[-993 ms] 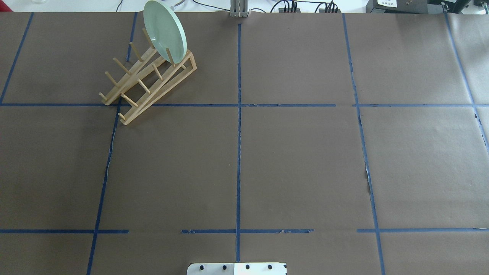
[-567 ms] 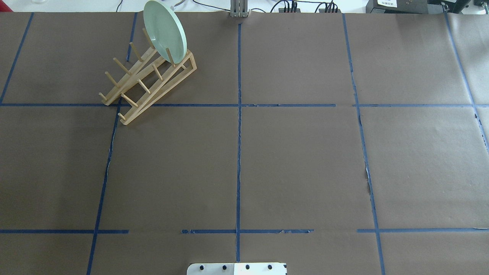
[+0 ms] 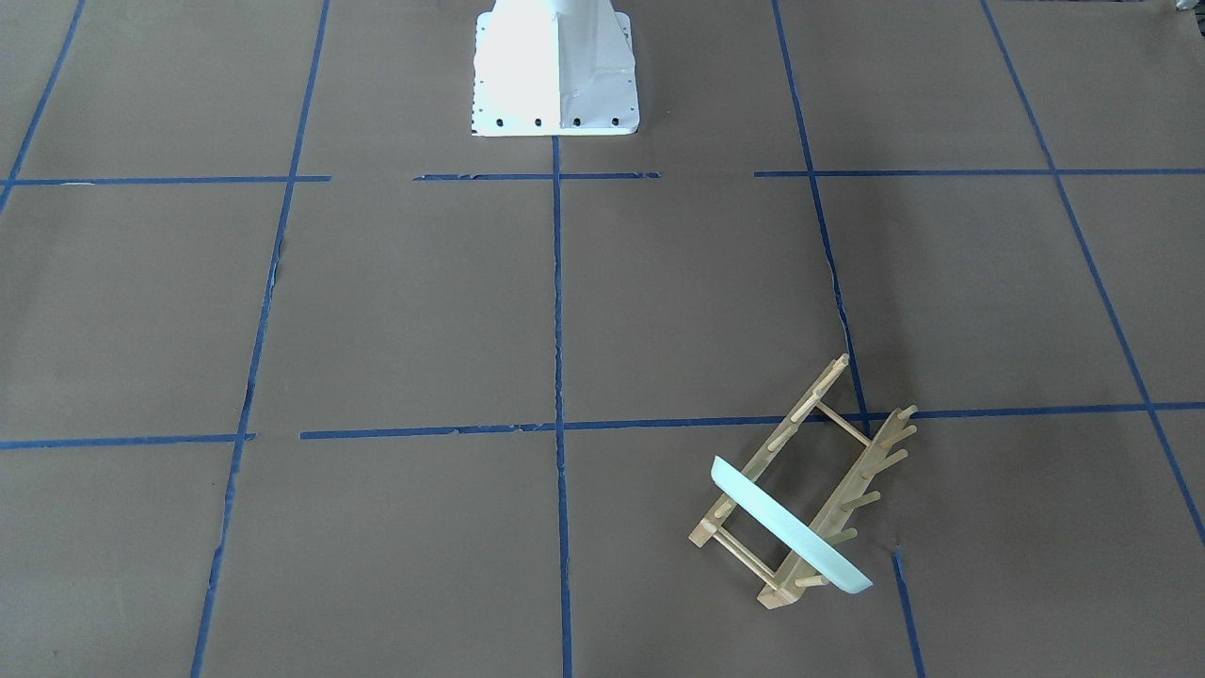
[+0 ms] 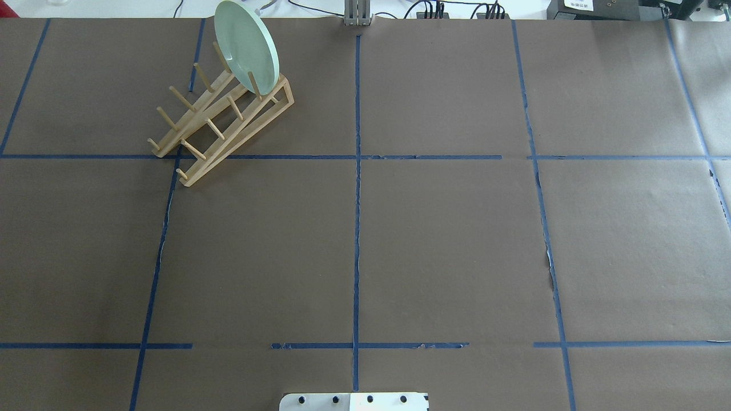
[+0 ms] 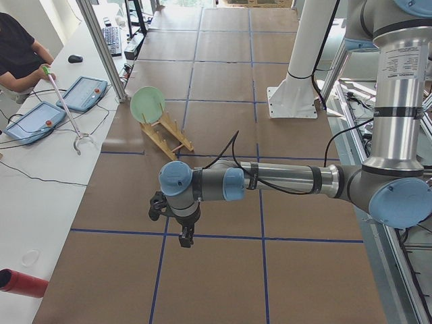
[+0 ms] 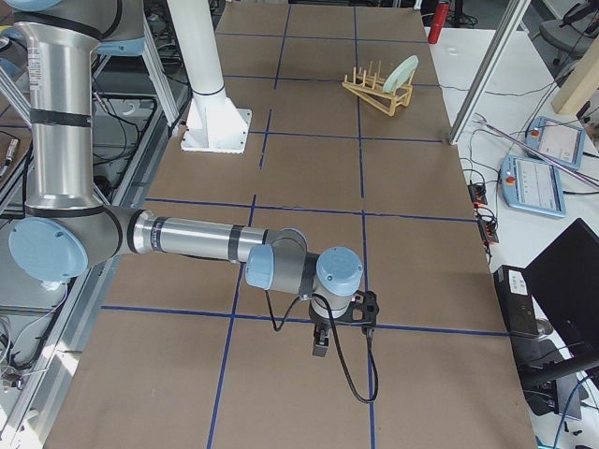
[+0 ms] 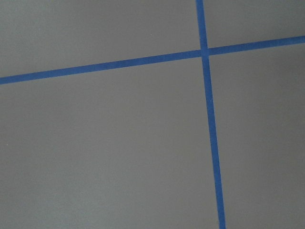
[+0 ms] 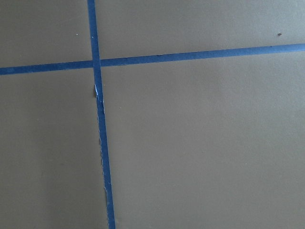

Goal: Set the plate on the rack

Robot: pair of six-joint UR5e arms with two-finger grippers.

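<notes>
Well ahead of the left gripper [image 5: 183,240] and off toward the table's middle, the plate [image 4: 246,47] stands on edge in the end slot of the rack [image 4: 223,128], the slot farthest from the robot. Nothing holds it there. The left gripper hangs over bare table [image 4: 457,240] far short of the rack, and the right gripper [image 6: 319,350] hangs further off again, at the table's other end. Both show only in the side views, so I cannot tell how wide either one stands; neither is carrying anything that I can see. The placing looks done. The chief risk I judge now is an arm sweeping back through the rack's corner and clipping the tall rim, which would tip the plate out or drag the light rack along. The plate also leans and has only the end pegs to rest on, so a knock to the table might send it over. The rack's long axis runs diagonally, from near the robot's left toward the far middle. The plate sits crosswise to it, its hollow face turned back along the empty pegs.
</notes>
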